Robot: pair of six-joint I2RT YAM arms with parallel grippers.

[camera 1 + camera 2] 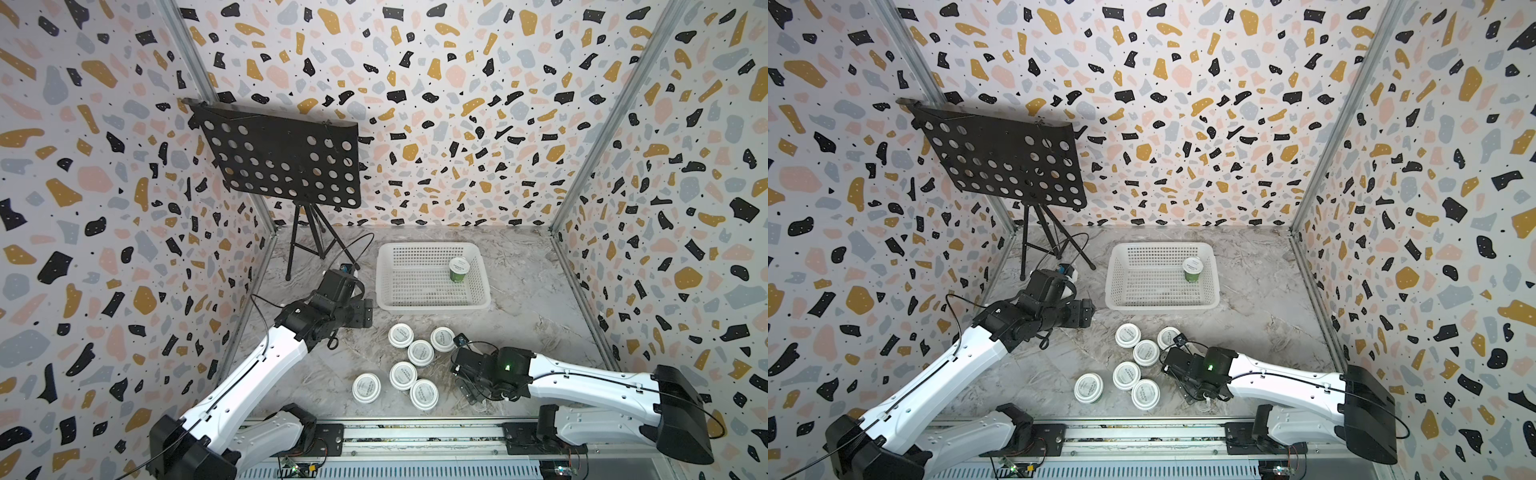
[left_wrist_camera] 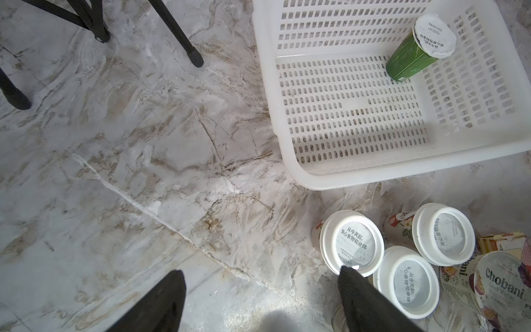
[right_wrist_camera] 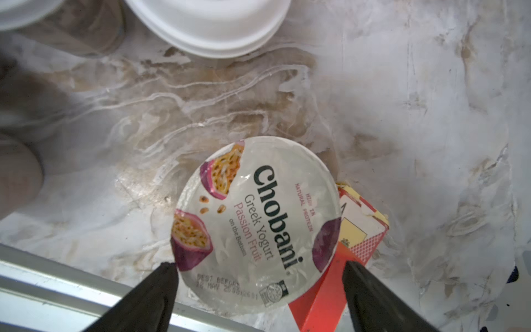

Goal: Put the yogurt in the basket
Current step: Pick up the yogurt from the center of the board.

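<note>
Toward the back of the marble tabletop (image 1: pixel 532 324) sits the white perforated basket (image 1: pixel 432 306), visible in both top views. Off the basket's left side and farther back, a black music stand (image 1: pixel 282 162) rises on its tripod. Just off the basket's near left corner hangs the left gripper (image 2: pixel 258 273), its jaws spread wide with only bare marble between them. Nearer the robot than the basket, off its right half, the right gripper (image 3: pixel 258 266) points down. Its jaws are spread to either side of the Chobani cup (image 3: pixel 255 221), one fingertip at the lid's edge and the other just clear of it. Six white cups (image 1: pixel 421 352) with printed lids stand in a loose cluster just in front of the basket, outside it. Inside the basket, close to its right wall, the green-sided cup (image 1: pixel 458 270) stands upright alone. A red card box (image 3: pixel 360 230) lies against the Chobani cup, partly hidden by its lid in the right wrist view.
</note>
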